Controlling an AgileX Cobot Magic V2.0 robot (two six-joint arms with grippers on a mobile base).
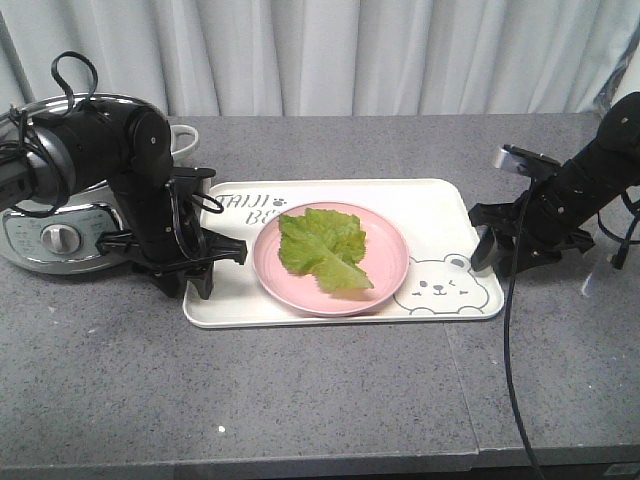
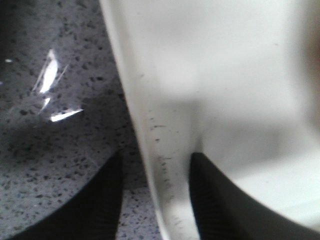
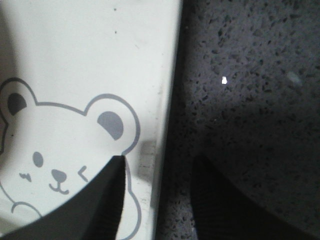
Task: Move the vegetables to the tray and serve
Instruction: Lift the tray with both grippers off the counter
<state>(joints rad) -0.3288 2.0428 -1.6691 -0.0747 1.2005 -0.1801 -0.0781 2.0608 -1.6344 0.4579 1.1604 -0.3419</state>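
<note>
Soft, even light from above fills the front view, which is sharp throughout. The arms throw only faint shadows on the grey countertop (image 1: 330, 400), and the cream tray (image 1: 440, 210) looks slightly washed out. Up close, the left wrist view is blurred, its tray overexposed, with hard white glints streaking the countertop. The right wrist view is dimmer, the countertop sunk in shadow and the right gripper (image 3: 157, 170) soft and out of focus.
</note>
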